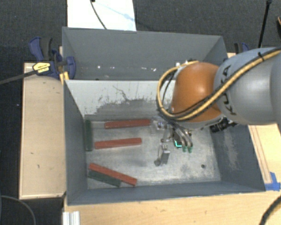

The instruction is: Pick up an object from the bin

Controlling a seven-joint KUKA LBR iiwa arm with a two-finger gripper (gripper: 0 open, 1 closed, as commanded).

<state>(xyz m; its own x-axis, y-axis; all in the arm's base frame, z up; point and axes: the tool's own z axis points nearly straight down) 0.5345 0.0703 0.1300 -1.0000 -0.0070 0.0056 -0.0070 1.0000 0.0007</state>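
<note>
Five bars lie in the grey metal bin [145, 55], and I see its floor scuffed and scratched pale toward the far wall. The bin stands on a light wooden worktop [42, 139], with dark carpet [18, 22] around it.

I count three red bars and two dark green ones. The far red bar [127, 123] and the middle red bar [117, 144] lie flat and roughly parallel, left of centre. The near red bar [113, 173] lies slanted at the near left, partly covering the near green bar [102, 178]. The left green bar [88, 135] lies along the left wall.

The gripper [161, 157] hangs over bare floor to the right of the middle red bar, near its right end but apart from it. I cannot tell whether the fingers [160, 161] are apart or together.
</note>
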